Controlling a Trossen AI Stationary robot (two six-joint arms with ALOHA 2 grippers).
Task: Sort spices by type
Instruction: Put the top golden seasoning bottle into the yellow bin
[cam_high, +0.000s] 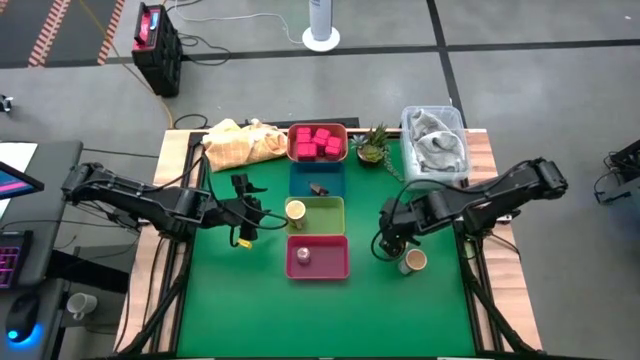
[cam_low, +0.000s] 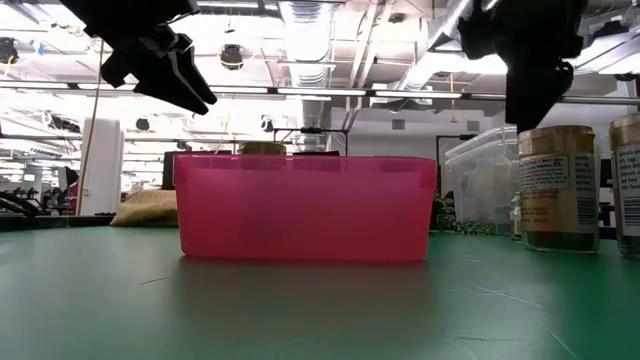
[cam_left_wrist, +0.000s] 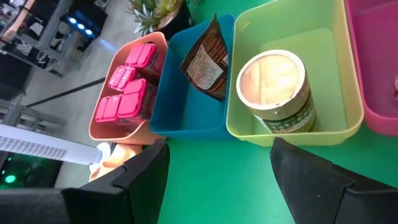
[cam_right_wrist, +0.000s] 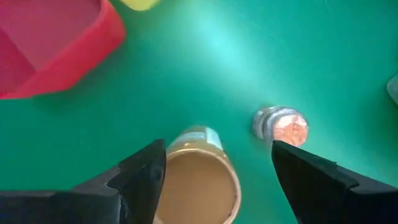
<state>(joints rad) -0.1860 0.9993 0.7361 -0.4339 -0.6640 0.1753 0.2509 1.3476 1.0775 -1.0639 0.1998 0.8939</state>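
Right now three spices remain loose on the green mat: two tan cylinders (cam_right_wrist: 198, 180) standing upright and a tiny round jar (cam_right_wrist: 281, 124) near them. The right gripper (cam_right_wrist: 214, 180) hangs over one cylinder with its fingers spread and nothing held. A descent slightly off centre could, I judge, tip the cylinder or knock the jar rolling. Further out, the trays sit in a row: the near pink tray (cam_high: 318, 258) holds one small jar, the yellow-green tray (cam_left_wrist: 292, 81) one cylinder, the blue tray (cam_left_wrist: 186, 93) a dark packet (cam_left_wrist: 205, 59), the far tray (cam_left_wrist: 127, 87) pink boxes. The left gripper (cam_left_wrist: 217, 180) waits open and empty beside the yellow-green tray.
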